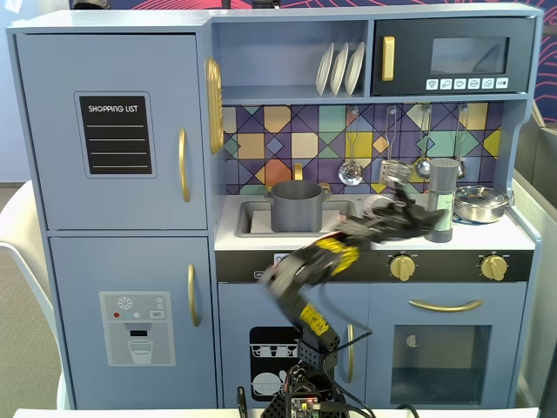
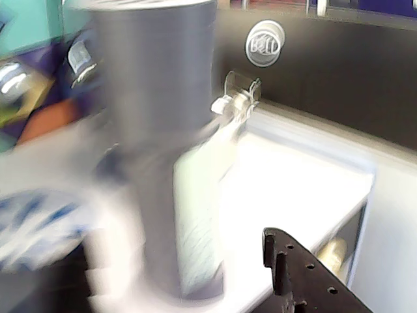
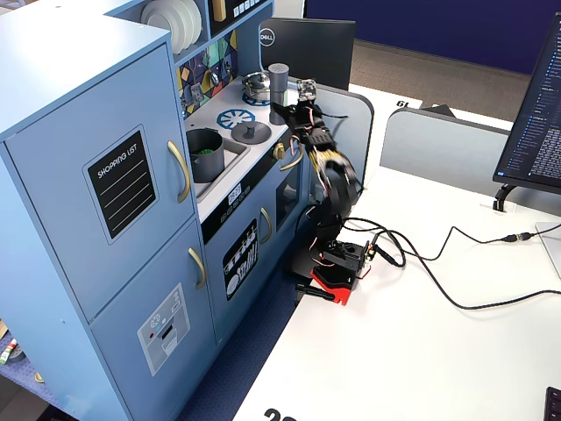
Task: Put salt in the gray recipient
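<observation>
1. One blue toy kitchen: fridge doors at left in a fixed view, counter with sink and hob, black oven front with two yellow knobs.
2. One arm, black and yellow, base on the white table, reaching up to the counter's right part.
3. One gray pot sits in the sink, left of the arm tip; something green inside it in a fixed view.
4. One steel pan at far right of the counter.
5. One salt shaker, upright on the hob, between arm tip and pan; fills the blurred wrist view, pale label facing the camera.
6. Three white plates on the upper shelf.
7. One gripper, right at the shaker; can't tell jaw gap or contact, too blurred.
</observation>
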`<action>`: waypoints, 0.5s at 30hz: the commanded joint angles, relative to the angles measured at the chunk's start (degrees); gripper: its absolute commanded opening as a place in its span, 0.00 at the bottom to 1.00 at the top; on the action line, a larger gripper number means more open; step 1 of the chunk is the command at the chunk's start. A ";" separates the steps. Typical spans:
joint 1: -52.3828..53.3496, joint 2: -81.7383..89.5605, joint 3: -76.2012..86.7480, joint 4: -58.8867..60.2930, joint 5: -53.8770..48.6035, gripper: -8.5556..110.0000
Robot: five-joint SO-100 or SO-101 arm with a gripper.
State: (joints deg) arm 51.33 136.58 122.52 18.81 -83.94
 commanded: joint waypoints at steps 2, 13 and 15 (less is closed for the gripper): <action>-22.15 33.49 1.85 48.16 -3.16 0.07; -52.73 47.81 44.03 60.03 -4.57 0.07; -52.38 47.81 50.63 54.67 -4.66 0.07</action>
State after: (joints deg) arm 0.44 183.78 162.69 79.63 -87.28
